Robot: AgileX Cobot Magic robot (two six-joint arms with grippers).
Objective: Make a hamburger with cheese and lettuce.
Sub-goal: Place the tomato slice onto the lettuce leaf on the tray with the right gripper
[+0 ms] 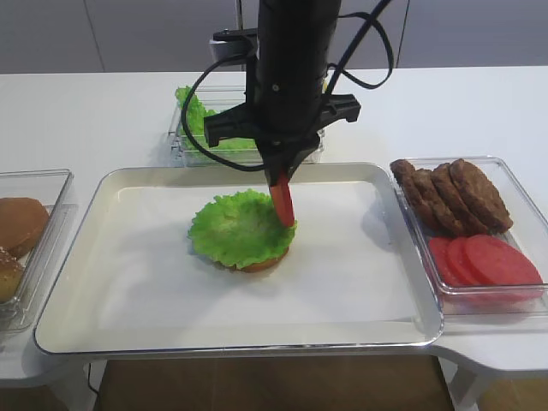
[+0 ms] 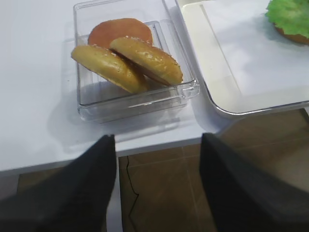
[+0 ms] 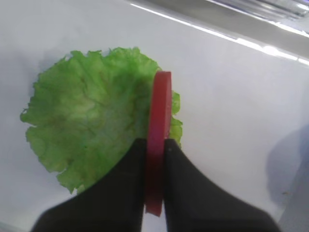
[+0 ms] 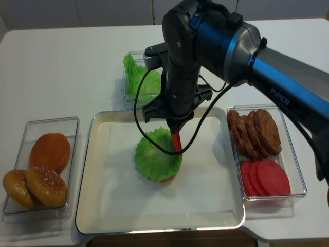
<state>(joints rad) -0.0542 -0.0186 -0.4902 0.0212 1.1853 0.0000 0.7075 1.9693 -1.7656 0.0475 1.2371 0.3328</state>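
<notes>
A frilly green lettuce leaf (image 1: 233,228) lies on a bun half (image 1: 257,264) in the middle of the white tray (image 1: 128,282). It also shows in the right wrist view (image 3: 91,116), the other high view (image 4: 156,158) and the left wrist view (image 2: 291,13). My right gripper (image 1: 280,178) is shut on a red round slice (image 1: 283,203), held on edge over the leaf's right rim (image 3: 159,121). My left gripper (image 2: 157,137) is open and empty, past the table's front edge near the bun box. No cheese is in view.
A clear box of buns (image 2: 125,53) stands left of the tray. A box with patties (image 1: 449,195) and red slices (image 1: 484,261) stands on the right. A box of more lettuce (image 1: 199,116) is behind the tray, partly hidden by the right arm.
</notes>
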